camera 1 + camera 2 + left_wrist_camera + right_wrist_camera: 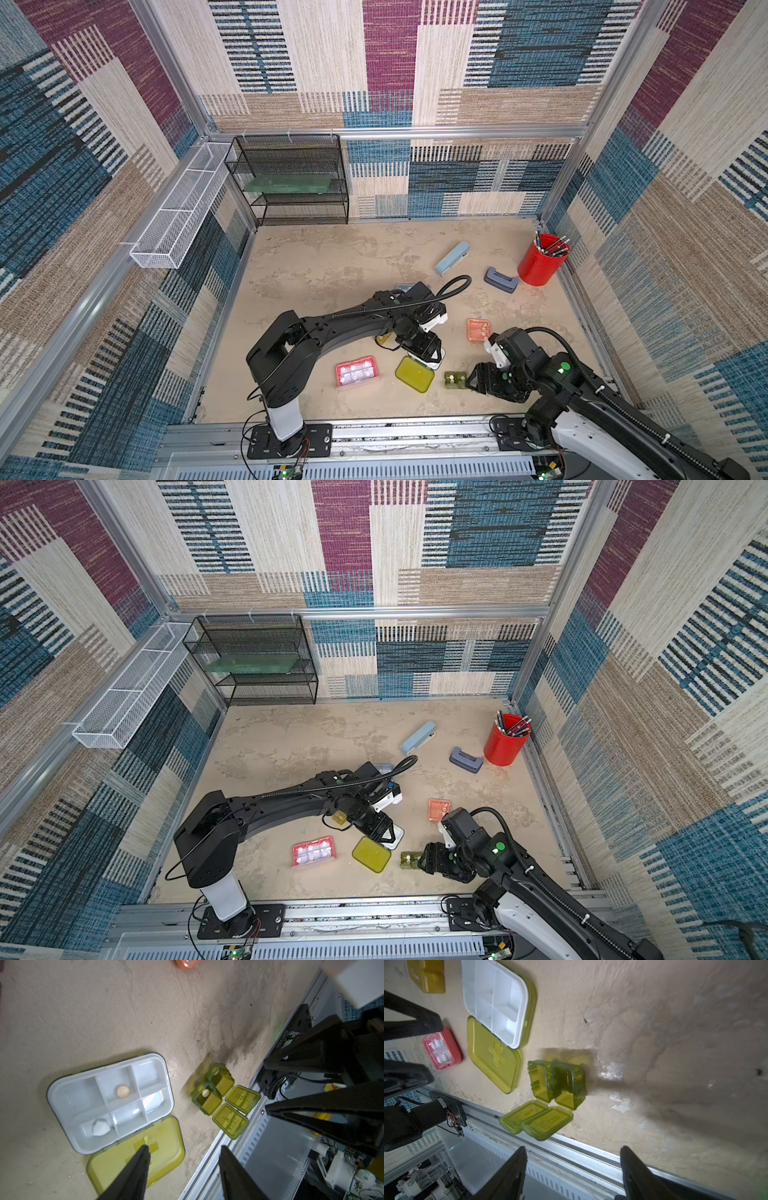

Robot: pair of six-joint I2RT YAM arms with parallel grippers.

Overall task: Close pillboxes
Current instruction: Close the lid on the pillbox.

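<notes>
In a top view, lower middle of the frame, the left gripper [429, 358] hangs over the yellow-green pillbox [414, 375], whose lid lies flat open. The right gripper [478, 377] sits just beside the dark green pillbox [455, 379].

Left wrist: claw spread and empty, one fingertip [144, 1150] above that lid.

Right wrist: claw spread and empty, near the dark green pillbox's two open lids [537, 1120].

Step in hand, I judge: closing these two boxes. Next, each lid must be lifted from below, folded over and pressed shut

Walls [390, 62] on three sides: patchwork woven fabric in beige, blue and maroon, set in a grey metal frame [415, 132]. Floor [332, 266] mottled sandy beige, evenly lit. Black mesh shelf [291, 183] in far left corner; white mesh basket [178, 216] mounted along left wall.
</notes>
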